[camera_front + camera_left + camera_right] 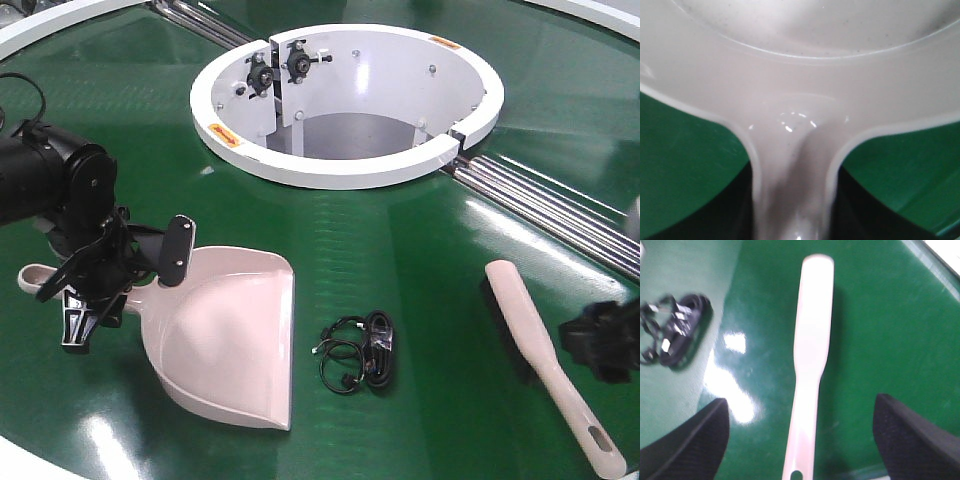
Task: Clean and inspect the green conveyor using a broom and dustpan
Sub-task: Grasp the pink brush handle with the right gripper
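On-Belt Tool Status

On the green conveyor [400,250], the dustpan [235,340] lies left, the broom [535,345] right. The left end effector [115,285] straddles the dustpan handle; it is clamped on it. The right end effector [800,440] has jaws apart, still well above the broom.

Bright overhead light glares off the green conveyor [430,330]; both wrist views blur.

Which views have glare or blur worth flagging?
Front view: sharp, light streaks glaring on the green conveyor. Left wrist view: dustpan fills frame, soft, small highlights at its neck. Right wrist view: broom and cable bundle blurred, bright glare patch on the belt between them.
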